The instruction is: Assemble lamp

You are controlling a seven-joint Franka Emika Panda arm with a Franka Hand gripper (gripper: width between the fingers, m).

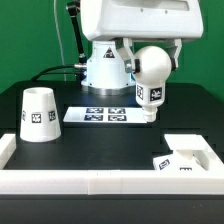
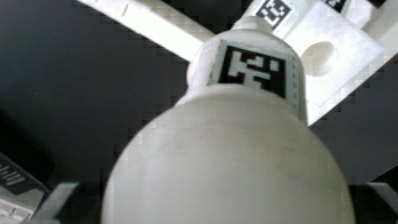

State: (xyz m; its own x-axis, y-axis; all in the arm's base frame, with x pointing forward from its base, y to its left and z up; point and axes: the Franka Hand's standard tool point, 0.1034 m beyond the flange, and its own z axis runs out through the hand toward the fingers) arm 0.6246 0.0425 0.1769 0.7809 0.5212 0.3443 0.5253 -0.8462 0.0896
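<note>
Exterior view, left edge: a low white wall (image 1: 8,150) ran along the left and front sides of the black table (image 1: 120,140).
Shade: the tapered shade (image 1: 38,113) stood upright on the table near that wall, with one square tag facing the camera.
Marker board: the marker board (image 1: 100,113) lay flat between the shade and the bulb, in front of the arm (image 1: 105,65).
Gripper: the gripper (image 1: 152,60) hung to the exterior view's right of the arm's pedestal. Its two fingers were closed on the ball of the bulb, one on each side.
Bulb: the bulb (image 1: 150,95) hung neck down with its tag toward the camera. Its tip was just off the marker board's right end, and it did not touch the table.
Base: the flat base (image 1: 190,145) lay in the front right corner against the wall, apart from the bulb, with tags on its near edge.
Wrist view: the bulb (image 2: 222,160) filled most of the frame, with the tagged neck pointing away. The base (image 2: 347,80) lay beyond it and showed a round hollow.
</note>
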